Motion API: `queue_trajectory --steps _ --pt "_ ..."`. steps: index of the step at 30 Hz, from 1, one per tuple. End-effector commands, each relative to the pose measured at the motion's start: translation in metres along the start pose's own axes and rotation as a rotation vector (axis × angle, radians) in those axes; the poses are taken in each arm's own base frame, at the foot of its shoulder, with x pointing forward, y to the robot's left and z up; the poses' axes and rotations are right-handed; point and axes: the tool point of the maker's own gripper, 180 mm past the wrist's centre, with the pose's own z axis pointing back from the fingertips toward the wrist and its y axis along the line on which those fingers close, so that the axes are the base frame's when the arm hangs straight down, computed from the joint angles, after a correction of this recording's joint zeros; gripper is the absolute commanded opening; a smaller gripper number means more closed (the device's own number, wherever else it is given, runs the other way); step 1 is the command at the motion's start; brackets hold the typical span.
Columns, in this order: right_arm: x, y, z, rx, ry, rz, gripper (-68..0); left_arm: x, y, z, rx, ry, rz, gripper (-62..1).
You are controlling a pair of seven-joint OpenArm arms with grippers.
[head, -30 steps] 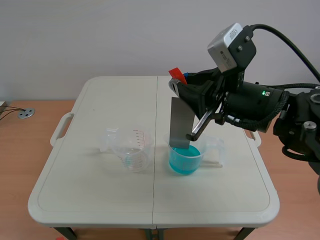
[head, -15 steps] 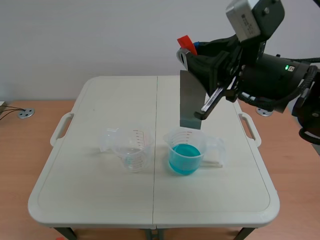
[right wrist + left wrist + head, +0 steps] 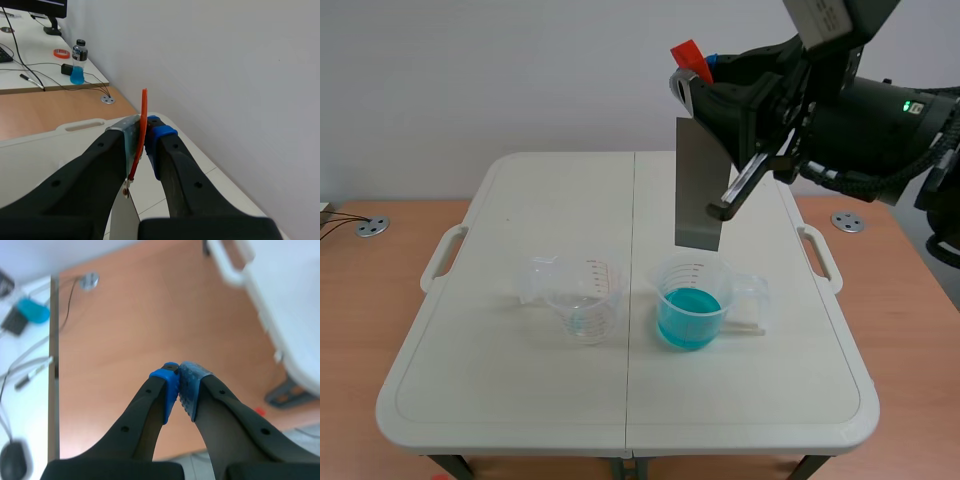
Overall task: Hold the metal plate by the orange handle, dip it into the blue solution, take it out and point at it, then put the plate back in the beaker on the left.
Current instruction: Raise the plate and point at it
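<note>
While the right arm is holding high, metal plate (image 3: 698, 185): hanging upright over the table, lower edge just above the rim of the right beaker (image 3: 705, 275), clear of the liquid.
Orange handle (image 3: 690, 55): sticking up past the fingertips at the plate's top.
Right gripper (image 3: 698, 75): clenching the orange handle, pads pressing it from both sides.
Blue solution (image 3: 688, 318): sitting low in the right beaker.
Left beaker (image 3: 582, 295): standing beside the right one, apart from it, holding only a trace of liquid.
Table (image 3: 520, 400): white folding top, standing on a wooden tabletop (image 3: 360, 330) against a pale wall (image 3: 520, 70).
Obstructions: nothing is standing between plate and either beaker.
Socket: set in the wooden tabletop beyond the table's left side.
Left gripper (image 3: 178, 375): only its own wrist view is showing it, fingers closed on nothing, hanging over the wooden tabletop beside the table.
Both wrist views: a desk (image 3: 30, 70) by the wall is carrying cables and a bottle (image 3: 77, 62) of blue liquid.
</note>
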Motion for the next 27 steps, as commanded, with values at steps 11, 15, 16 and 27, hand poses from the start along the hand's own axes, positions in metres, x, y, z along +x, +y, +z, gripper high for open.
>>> queue_trajectory --steps 11,15,16,27 --pt "0.015 -0.005 0.0 -0.008 -0.04 -0.023 -66.2 0.084 -0.048 -0.042 -0.266 -0.184 -0.079 -60.3" --pt "0.015 -0.005 0.0 -0.008 -0.04 -0.023 -66.2 0.081 -0.08 -0.068 -0.332 -0.157 -0.122 -60.3" --pt "0.015 -0.005 0.0 -0.008 -0.04 -0.023 -66.2 0.081 -0.092 -0.075 -0.355 -0.158 -0.133 -60.3" --pt "0.015 -0.005 0.0 -0.008 -0.04 -0.023 -66.2 0.102 -0.222 -0.126 -0.582 -0.224 -0.234 -60.3"
